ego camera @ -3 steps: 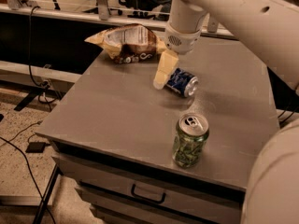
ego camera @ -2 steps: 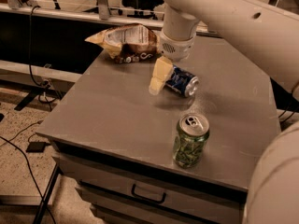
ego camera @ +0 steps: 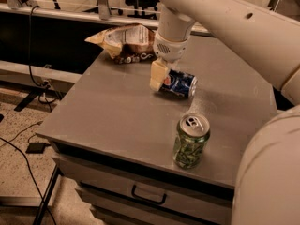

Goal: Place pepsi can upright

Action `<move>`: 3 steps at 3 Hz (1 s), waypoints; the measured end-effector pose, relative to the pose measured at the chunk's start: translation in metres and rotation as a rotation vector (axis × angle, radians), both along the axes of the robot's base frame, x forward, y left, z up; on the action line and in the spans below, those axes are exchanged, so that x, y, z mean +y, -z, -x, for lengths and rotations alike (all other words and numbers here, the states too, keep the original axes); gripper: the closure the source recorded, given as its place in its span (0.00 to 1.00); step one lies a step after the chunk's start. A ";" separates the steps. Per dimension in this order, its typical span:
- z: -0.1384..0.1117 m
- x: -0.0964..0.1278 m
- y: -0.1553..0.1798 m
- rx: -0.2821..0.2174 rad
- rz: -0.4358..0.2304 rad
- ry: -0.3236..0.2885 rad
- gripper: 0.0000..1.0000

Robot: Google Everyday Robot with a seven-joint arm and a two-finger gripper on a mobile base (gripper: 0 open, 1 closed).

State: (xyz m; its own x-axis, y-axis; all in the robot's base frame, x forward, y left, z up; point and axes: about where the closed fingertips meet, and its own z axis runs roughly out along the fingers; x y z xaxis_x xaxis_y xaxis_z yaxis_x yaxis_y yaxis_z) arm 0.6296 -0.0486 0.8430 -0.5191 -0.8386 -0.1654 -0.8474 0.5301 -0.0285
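Note:
The pepsi can [ego camera: 180,84] is dark blue with a red-white-blue logo. It lies on its side near the middle of the grey table top [ego camera: 112,111]. My gripper [ego camera: 158,76] hangs from the white arm [ego camera: 172,29] and is down at the can's left end, touching or almost touching it. I cannot tell whether it has hold of the can.
A green-patterned can [ego camera: 191,141] stands upright near the table's front edge, right of centre. A crumpled chip bag [ego camera: 124,42] lies at the back left. A drawer handle [ego camera: 148,196] shows below the front edge. Cables run over the floor at the left.
My gripper has moved a little to the left and down along the pepsi can's left end. The pepsi can still lies in about the same place.

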 end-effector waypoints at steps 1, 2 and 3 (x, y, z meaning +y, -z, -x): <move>-0.001 0.001 -0.023 -0.026 -0.044 -0.065 0.79; 0.000 -0.024 -0.059 -0.121 -0.122 -0.117 1.00; 0.000 -0.024 -0.059 -0.121 -0.122 -0.117 1.00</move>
